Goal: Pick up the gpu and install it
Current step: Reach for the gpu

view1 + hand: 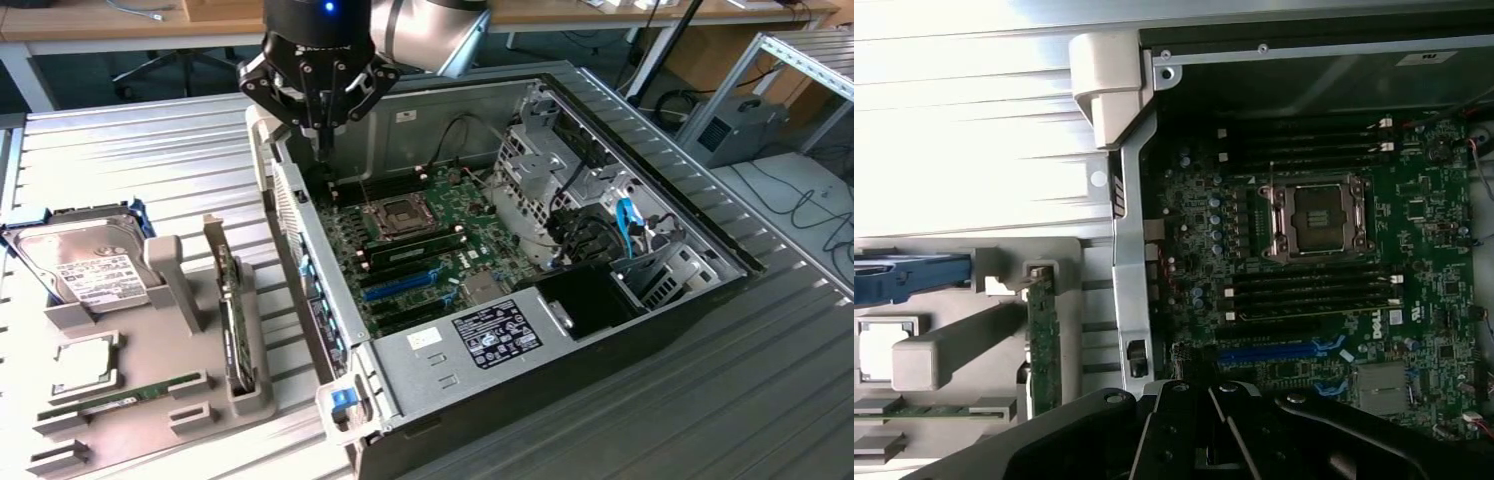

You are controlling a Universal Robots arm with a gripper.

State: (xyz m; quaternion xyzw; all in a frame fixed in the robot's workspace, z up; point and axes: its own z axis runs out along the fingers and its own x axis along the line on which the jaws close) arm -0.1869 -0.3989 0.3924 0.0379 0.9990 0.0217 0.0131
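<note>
gpu (234, 325) upright in tray (134, 400), end effector (322, 148) closed over case (667, 180) edge

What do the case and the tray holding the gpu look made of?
The case looks like bare sheet metal: dull grey sheen, folded edges, punched holes. The tray, with the gpu standing on edge in it, is probably plastic, matte beige-grey: uniform dull surface, chunky moulded-looking blocks.
</note>
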